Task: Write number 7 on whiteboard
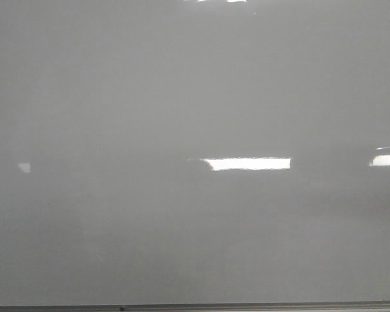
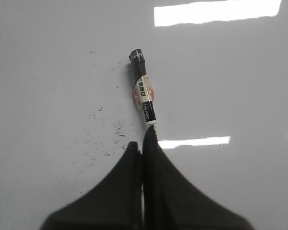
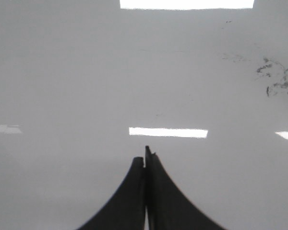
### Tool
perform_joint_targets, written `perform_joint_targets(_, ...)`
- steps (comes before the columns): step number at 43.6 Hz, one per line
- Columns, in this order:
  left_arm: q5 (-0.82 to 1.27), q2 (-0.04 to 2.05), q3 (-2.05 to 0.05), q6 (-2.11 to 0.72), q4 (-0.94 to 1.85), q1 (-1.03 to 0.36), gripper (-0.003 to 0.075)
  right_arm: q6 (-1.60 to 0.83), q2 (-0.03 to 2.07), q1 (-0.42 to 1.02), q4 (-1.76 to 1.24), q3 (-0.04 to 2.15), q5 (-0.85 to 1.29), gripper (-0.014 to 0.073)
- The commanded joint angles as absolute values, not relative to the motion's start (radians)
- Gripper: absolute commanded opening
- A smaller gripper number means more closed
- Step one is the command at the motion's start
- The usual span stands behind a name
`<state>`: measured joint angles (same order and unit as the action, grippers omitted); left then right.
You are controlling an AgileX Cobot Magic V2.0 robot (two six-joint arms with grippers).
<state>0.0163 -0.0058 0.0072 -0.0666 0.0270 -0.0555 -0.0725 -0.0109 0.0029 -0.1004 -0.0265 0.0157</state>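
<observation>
Glossy grey-white, the whiteboard (image 1: 182,97) fills the front view with no drawn stroke visible on it. The left gripper (image 2: 143,146) is clenched on nothing, and beyond its tips a black-capped marker (image 2: 143,88) lies on a smudged surface. The right gripper (image 3: 145,155) is pressed closed, holding nothing

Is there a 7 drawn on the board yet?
No, in the front view the whiteboard shows only bright light reflections and no black marker stroke.
</observation>
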Motion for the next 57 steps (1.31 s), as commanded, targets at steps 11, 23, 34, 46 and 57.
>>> perform_joint_targets(11,-0.063,-0.021,0.021,-0.061,0.031,-0.054,-0.002,-0.074,-0.028,0.005,-0.104,-0.025,-0.063,-0.0068)
perform_joint_targets(23,-0.063,-0.021,0.021,-0.061,0.031,-0.054,-0.002,-0.074,-0.028,0.005,-0.104,-0.025,-0.063,-0.0068)
perform_joint_targets(34,-0.063,-0.021,0.021,-0.061,0.031,-0.054,-0.002,-0.074,-0.028,0.005,-0.104,-0.025,-0.063,-0.0068)
perform_joint_targets(46,-0.119,-0.021,0.017,-0.061,0.032,-0.054,-0.002,-0.074,-0.028,0.005,-0.104,-0.015,-0.113,-0.0068)
perform_joint_targets(57,-0.049,-0.015,-0.152,-0.061,0.044,-0.054,-0.002,-0.074,-0.028,0.005,-0.104,0.169,0.024,-0.0068)
